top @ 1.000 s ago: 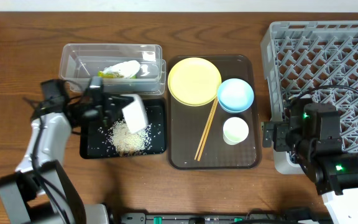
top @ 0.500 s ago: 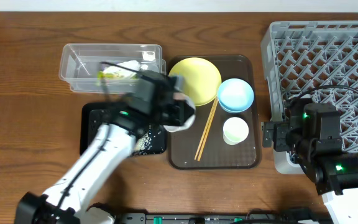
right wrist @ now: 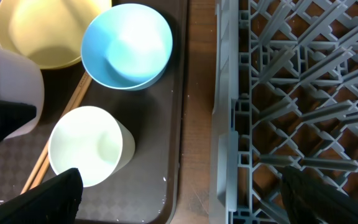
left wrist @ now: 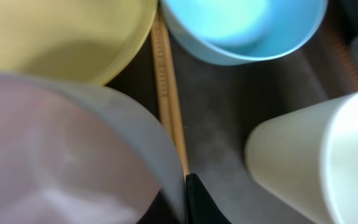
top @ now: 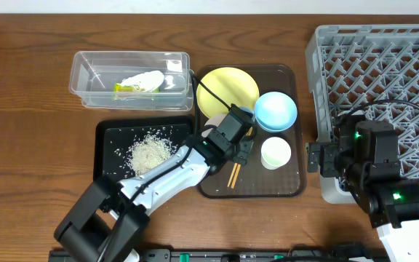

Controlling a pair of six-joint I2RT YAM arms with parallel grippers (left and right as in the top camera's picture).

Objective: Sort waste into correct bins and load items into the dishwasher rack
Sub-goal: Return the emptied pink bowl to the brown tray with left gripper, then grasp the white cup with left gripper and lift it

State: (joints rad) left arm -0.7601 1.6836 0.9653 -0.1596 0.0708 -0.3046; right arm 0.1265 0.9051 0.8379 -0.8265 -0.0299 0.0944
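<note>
Overhead view shows that the left arm has swung from the shallow black rectangular tray (top: 106,171), where the loose white rice grains (top: 150,153) now lie heaped, across to the flat brown serving tray (top: 282,182). The rice step therefore reads as done, and the white bowl (left wrist: 61,155) is ready for the large grey plastic lattice dishwasher rack (top: 384,65). The left fingers (left wrist: 195,200) are clamped on that bowl's rim, with one finger hidden behind it, and hold it just beside the round yellow plate (left wrist: 61,37) and above the wooden chopsticks (left wrist: 166,93). The right fingers (right wrist: 61,194) stand wide apart and empty beside the rack.
</note>
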